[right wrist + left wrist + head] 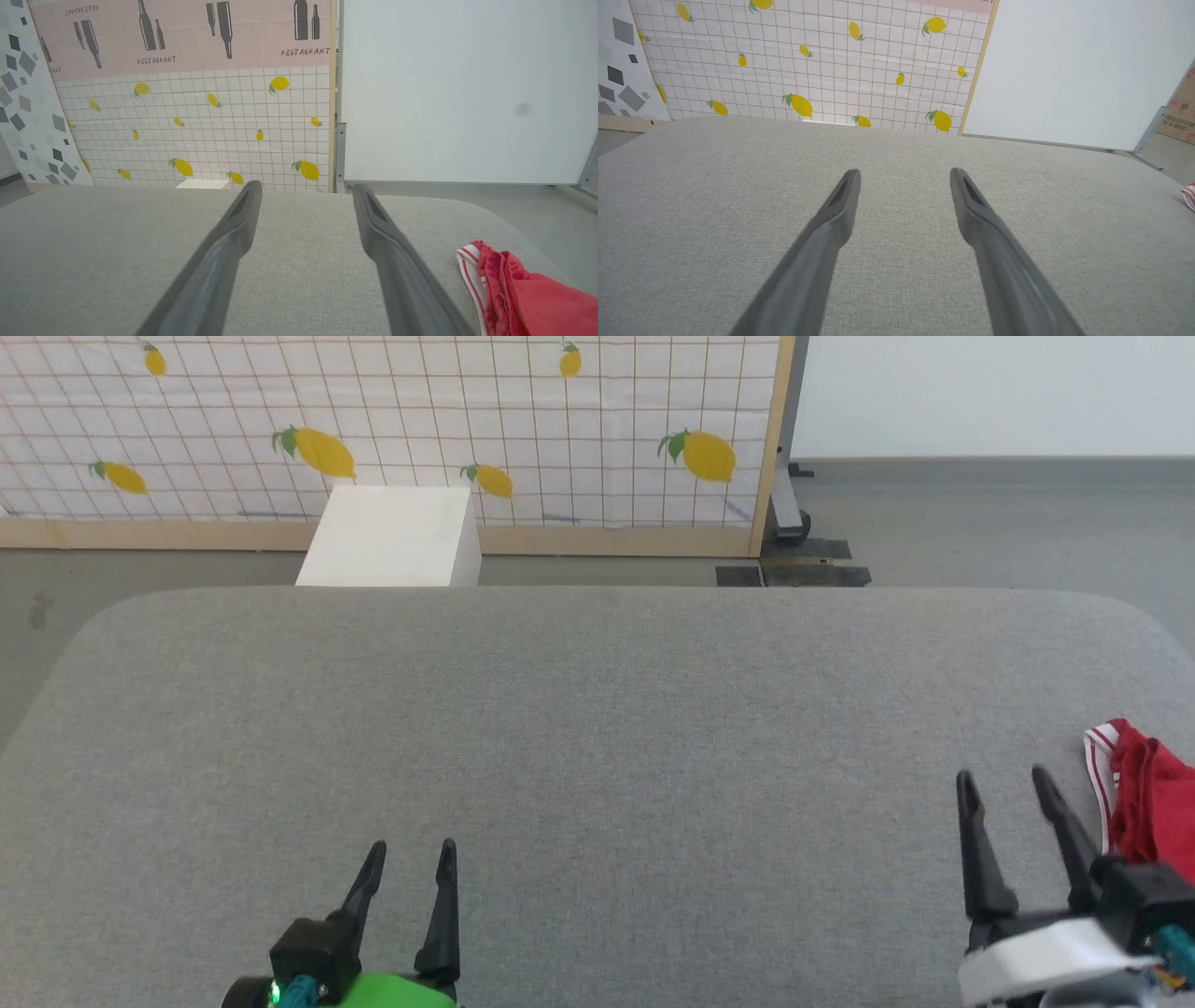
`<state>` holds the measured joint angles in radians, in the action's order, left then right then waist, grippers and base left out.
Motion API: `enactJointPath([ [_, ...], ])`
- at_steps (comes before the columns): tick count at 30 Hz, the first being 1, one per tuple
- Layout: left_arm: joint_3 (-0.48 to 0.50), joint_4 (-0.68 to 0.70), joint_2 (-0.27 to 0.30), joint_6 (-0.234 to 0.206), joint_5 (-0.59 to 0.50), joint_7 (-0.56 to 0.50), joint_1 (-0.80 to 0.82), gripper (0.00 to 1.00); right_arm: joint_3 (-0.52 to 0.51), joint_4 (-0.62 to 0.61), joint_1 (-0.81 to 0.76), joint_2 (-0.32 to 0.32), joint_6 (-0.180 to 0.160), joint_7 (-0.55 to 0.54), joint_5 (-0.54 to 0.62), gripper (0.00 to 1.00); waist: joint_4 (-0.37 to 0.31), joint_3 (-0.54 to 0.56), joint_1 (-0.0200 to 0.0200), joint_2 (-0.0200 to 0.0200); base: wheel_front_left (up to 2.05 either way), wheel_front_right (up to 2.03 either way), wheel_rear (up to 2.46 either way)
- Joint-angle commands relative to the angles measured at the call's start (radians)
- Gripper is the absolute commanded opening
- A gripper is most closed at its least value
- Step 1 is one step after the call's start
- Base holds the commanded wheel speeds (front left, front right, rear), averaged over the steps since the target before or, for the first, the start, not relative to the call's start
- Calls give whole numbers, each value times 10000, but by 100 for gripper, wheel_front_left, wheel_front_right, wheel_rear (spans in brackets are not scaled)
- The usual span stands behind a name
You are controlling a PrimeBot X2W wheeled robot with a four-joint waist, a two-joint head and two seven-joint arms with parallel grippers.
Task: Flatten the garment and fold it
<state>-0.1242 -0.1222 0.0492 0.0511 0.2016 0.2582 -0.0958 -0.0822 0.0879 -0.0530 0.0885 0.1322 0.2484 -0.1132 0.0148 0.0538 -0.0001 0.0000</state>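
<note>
My left gripper and right gripper hang spread and empty over the grey table, the bunched red garment just beside my right.

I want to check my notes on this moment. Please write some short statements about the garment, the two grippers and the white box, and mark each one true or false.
1. The garment lies bunched at the right edge of the grey surface. True.
2. The right gripper is shut on the garment. False: its fingers stand open and hold nothing; the garment lies to its right.
3. The left gripper is open and empty, above bare grey fabric. True.
4. The white box stands on the grey surface. False: it stands on the floor beyond it, in front of the lemon-patterned panel.
</note>
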Motion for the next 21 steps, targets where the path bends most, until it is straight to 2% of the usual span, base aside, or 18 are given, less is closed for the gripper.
enactJointPath([
  [1, 34, -84, 10, -43, -145, 36, -187, 100, -34, -3, -271, -107, -15, 95, 42, 100, 68, 77, 1, 0, 0, 0, 0],
  [8, 38, -433, 10, -34, -379, 36, -268, 100, 18, 335, -887, -352, -15, 112, 126, 100, 137, 79, 1, 0, 0, 0, 0],
  [21, 73, -408, 10, -151, -490, 36, -181, 100, 148, 416, -782, -381, -15, 131, -151, 100, 160, -55, 1, 0, 0, 0, 0],
])
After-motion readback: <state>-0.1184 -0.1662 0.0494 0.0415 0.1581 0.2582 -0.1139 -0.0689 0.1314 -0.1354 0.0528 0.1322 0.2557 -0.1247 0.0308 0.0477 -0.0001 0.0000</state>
